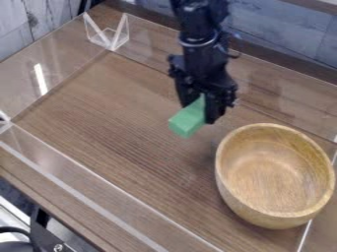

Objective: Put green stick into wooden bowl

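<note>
The green stick [187, 121] hangs a little above the wooden tabletop [112, 128], tilted, with my gripper [202, 110] shut on its upper end. The black arm comes down from the top of the view and the gripper points downward. The wooden bowl [274, 175] sits at the lower right, round, light tan, and with nothing inside. The stick is just left of the bowl's near rim, apart from it.
Clear acrylic walls [53, 162] fence the table on the left and front. A small clear triangular stand [105, 34] sits at the back left. A grey tiled wall lies behind the arm.
</note>
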You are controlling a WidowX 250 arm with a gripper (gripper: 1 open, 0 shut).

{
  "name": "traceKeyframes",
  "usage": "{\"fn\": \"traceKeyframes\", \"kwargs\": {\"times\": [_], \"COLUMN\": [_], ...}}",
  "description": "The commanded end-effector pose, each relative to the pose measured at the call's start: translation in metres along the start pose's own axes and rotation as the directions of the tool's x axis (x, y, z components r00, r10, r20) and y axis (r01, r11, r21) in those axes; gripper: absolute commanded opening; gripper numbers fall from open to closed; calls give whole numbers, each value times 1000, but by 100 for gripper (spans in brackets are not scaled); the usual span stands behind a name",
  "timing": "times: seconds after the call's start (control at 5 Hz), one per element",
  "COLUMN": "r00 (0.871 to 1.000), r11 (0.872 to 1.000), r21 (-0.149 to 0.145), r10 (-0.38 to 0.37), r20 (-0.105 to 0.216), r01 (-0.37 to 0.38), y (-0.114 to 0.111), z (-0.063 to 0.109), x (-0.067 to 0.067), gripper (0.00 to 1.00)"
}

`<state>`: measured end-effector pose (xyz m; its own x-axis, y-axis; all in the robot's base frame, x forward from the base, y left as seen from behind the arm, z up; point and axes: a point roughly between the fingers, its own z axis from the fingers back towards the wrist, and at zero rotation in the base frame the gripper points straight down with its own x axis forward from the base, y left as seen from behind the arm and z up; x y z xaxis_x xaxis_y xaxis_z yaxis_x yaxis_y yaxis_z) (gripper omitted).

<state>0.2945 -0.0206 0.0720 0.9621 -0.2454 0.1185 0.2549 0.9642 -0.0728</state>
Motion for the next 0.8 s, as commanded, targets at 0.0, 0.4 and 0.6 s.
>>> {"fn": "traceKeyframes", "kwargs": {"times": [0.0,0.4,0.6], "r00": [998,994,993], "r11": [999,996,995], "r21": [13,19,22], "r10": [40,82,92], "r20": [55,66,68], "r01": [-41,-84,-94], "y": [-14,-17,-9], "z": [19,24,21], "x": [8,1,0], "gripper": [0,0,0]}}
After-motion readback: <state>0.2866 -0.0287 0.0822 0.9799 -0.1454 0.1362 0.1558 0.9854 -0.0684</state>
